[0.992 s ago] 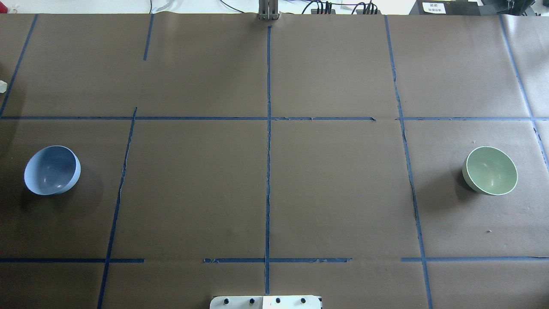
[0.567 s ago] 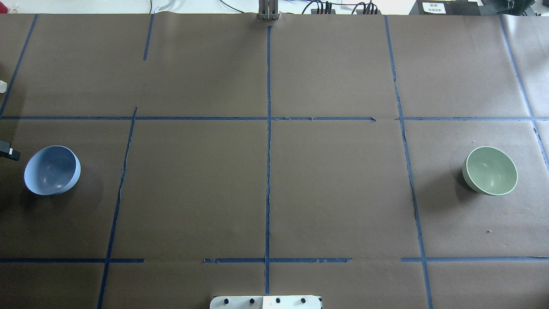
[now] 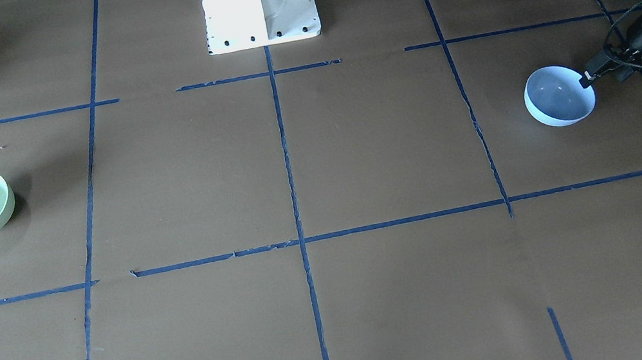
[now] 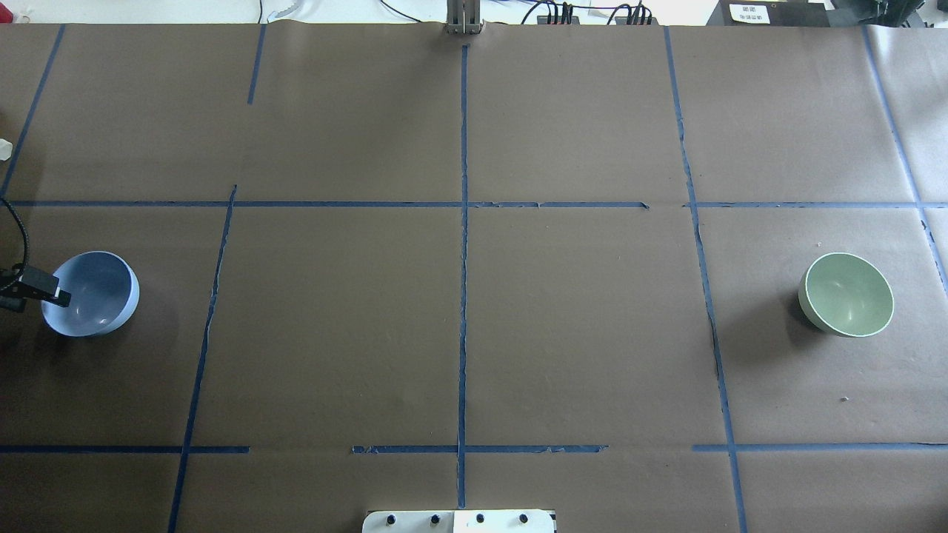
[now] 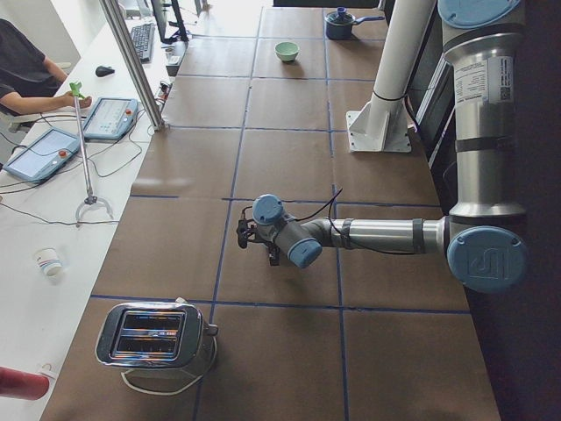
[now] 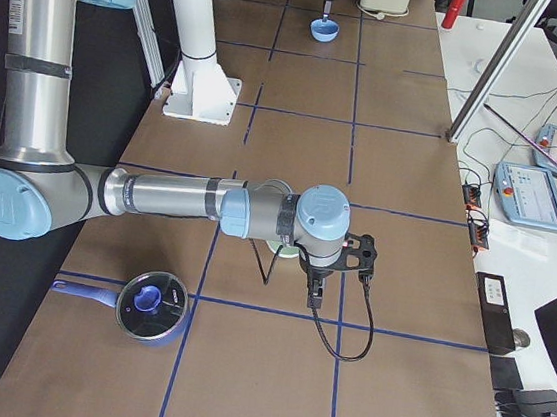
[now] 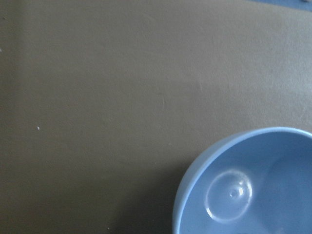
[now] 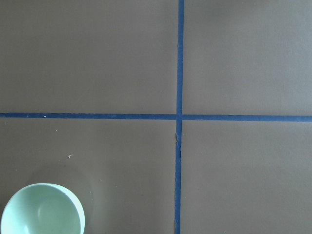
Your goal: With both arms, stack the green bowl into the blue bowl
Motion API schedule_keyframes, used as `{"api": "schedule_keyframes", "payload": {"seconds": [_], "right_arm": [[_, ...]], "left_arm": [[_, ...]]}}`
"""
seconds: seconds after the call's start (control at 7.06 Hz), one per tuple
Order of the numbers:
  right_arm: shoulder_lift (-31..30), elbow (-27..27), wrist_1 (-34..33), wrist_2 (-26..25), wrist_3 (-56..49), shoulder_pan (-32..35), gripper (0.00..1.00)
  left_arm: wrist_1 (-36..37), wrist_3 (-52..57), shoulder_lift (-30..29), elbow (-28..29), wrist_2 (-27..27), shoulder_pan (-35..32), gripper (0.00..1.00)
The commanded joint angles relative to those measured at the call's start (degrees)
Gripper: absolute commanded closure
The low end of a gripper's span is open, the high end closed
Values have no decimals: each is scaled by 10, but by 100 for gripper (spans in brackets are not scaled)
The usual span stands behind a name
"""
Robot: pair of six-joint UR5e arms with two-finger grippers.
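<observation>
Light is even and bright, from overhead — soft shadows spread beside the green bowl point(image 4: 846, 295) and the blue bowl point(image 4: 92, 292). The overhead view's top strip is bright but keeps its detail. The left wrist view is dim and soft — a glint shows inside that bowl.

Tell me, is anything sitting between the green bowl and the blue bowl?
Nothing visible: only bare brown table with flat blue tape lines lies between the green bowl and the blue bowl. The left hand sits at the blue bowl's outer side, off that path.
</observation>
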Motion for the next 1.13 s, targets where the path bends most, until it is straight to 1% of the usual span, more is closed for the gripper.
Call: {"api": "schedule_keyframes", "payload": {"seconds": [0.0,0.14,0.28,0.42,0.57,0.71,0.85,0.99], "right_arm": [[0,0,0,0,0,-2,0],[0,0,0,0,0,-7,0],[0,0,0,-1,0,-12,0],[0,0,0,0,0,-12,0],[-1,3,0,5,0,-13,0],[5,6,0,1,0,-15,0],[13,4,0,1,1,-18,0],[11,0,2,6,3,-18,0]], "left_arm": [[1,0,-2,6,1,6,44],[2,-1,-2,6,0,6,61],[3,-2,-2,8,0,7,83],[3,-3,-2,8,-1,6,94],[2,-9,-3,-1,-4,4,99],[4,-25,-3,-25,-14,2,100],[17,-56,-4,-55,-42,-3,100],[50,-70,-28,-77,-61,-14,100]]}}
